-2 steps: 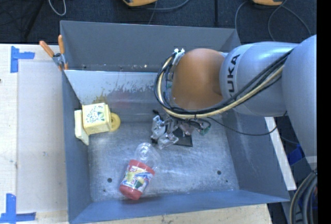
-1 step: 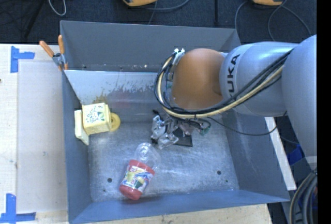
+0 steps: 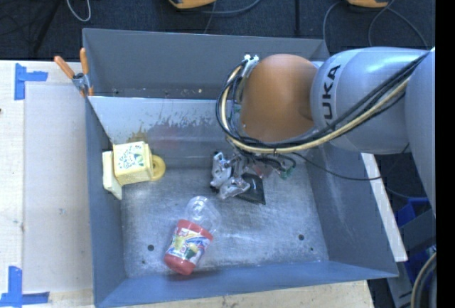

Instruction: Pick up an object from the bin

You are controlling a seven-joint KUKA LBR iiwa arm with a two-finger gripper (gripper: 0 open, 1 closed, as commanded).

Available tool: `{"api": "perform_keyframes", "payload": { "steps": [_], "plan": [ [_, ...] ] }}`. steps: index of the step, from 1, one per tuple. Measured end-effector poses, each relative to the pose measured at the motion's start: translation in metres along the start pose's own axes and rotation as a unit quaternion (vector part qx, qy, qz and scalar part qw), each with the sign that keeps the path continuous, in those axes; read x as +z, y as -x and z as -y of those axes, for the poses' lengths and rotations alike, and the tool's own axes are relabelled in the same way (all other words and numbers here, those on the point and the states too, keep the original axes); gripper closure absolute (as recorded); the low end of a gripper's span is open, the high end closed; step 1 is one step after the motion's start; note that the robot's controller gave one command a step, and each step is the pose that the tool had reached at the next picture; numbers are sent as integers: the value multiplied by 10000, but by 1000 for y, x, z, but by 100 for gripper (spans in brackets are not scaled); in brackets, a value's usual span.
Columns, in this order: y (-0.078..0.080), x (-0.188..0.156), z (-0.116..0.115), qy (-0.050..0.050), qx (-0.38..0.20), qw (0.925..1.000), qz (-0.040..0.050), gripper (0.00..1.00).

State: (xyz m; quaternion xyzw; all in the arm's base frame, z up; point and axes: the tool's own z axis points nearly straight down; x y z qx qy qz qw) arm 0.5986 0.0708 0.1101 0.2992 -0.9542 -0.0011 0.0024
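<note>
**Pickup looks barely started**

Gripper (image 3: 231, 178) hangs low near the middle of the bin (image 3: 334, 228), under the robot's orange cover (image 3: 277, 97), over a flat black object. Can't tell if it's clenched or released, and I see nothing caught in it, so I'd say the whole grab is left to do. Next closest candidate is a small clear bottle (image 3: 188, 239) with a red cap and colourful label, lying on its side at the gripper's 7 o'clock, apart from it. A yellow toy (image 3: 131, 163) sits against the wall at 9 o'clock, well apart. Nothing lies between gripper and bottle. The wall at 6 o'clock looks like the only tight spot.
</note>
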Motion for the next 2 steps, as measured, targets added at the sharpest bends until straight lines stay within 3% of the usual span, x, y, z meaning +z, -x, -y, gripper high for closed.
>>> {"api": "perform_keyframes", "payload": {
  "steps": [1,2],
  "plan": [
    [3,-61,-13,-6,-59,10000,9,100],
    [6,-96,-12,-28,-62,10000,53,100]
  ]
}}
